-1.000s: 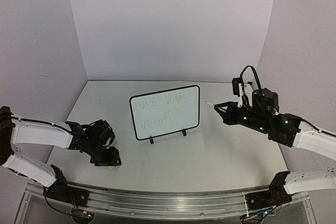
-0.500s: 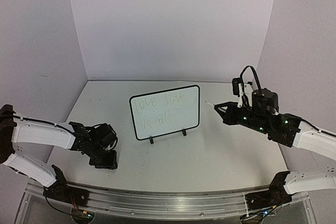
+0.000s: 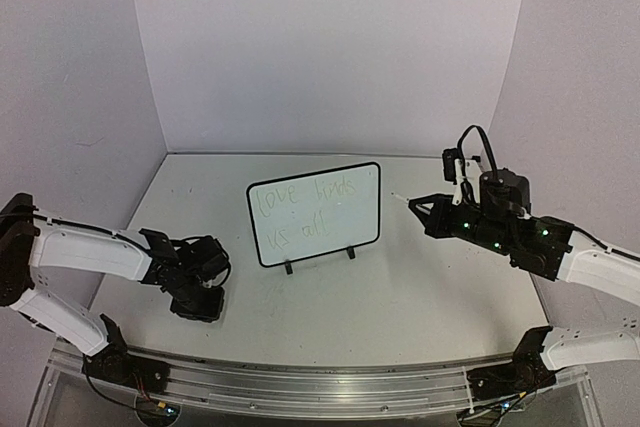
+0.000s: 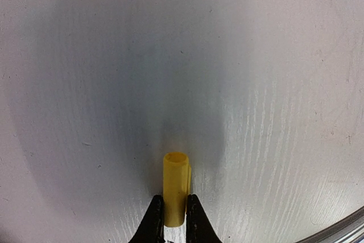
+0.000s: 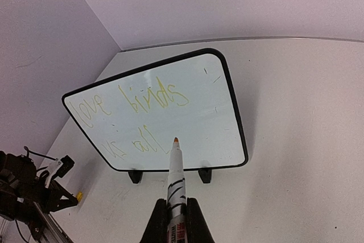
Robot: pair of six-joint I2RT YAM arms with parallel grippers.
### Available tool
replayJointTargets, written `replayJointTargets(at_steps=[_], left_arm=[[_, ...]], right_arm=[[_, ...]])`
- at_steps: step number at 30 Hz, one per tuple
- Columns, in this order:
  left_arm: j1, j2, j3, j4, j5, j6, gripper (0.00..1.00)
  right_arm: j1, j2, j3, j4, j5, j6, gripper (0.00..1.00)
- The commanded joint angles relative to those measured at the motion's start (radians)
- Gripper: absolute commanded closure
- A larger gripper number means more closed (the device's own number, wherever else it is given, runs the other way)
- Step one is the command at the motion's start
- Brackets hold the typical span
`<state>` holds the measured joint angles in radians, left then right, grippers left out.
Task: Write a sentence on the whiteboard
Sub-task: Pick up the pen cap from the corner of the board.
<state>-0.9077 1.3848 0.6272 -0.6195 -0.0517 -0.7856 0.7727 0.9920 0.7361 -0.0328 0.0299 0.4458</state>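
Observation:
The whiteboard (image 3: 340,232) stands on two black feet mid-table, tilted back, also in the right wrist view (image 5: 199,135). The sentence (image 3: 305,209) is faint on it in two lines, yellowish-green from the right wrist (image 5: 152,96). My right gripper (image 3: 430,212) hovers right of the board, shut (image 5: 176,209) on an uncapped white marker (image 5: 175,169). The marker's orange tip points at the board's lower middle, short of it. My left gripper (image 3: 200,307) points down at the table at front left. Its jaws (image 4: 175,214) press both sides of a yellow marker cap (image 4: 176,183) lying on the table.
The white table (image 3: 420,287) ends in a metal rail (image 3: 330,382) along the near edge, just in front of my left gripper. Pale walls (image 3: 330,47) close the back and both sides.
My left gripper's jaws have closed in on the yellow cap, and that wrist has shifted slightly left and nearer. The right arm, marker and whiteboard have not moved.

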Motion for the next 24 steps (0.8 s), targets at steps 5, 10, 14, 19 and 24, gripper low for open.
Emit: replayJointTargets(at_steps=[5,10,14,19,24], left_arm=[[-0.016,0.027,-0.005,-0.047,-0.009,0.002,1.0],[-0.023,-0.062,0.001,-0.06,-0.029,0.003,1.0],[-0.022,-0.196,0.019,-0.056,-0.032,0.048,1.0],[-0.023,-0.298,0.076,-0.045,0.03,0.171,1.0],[-0.038,-0.306,0.162,0.01,0.198,0.296,1.0]], right_arm=[[-0.006,-0.007,-0.001,-0.006,0.013,-0.007,1.0],[-0.006,0.014,0.043,-0.073,-0.012,-0.019,1.0],[-0.006,0.053,0.112,-0.149,-0.136,-0.063,1.0],[-0.006,0.12,0.209,-0.273,-0.321,-0.103,1.0],[-0.006,0.159,0.296,-0.383,-0.477,-0.12,1.0]])
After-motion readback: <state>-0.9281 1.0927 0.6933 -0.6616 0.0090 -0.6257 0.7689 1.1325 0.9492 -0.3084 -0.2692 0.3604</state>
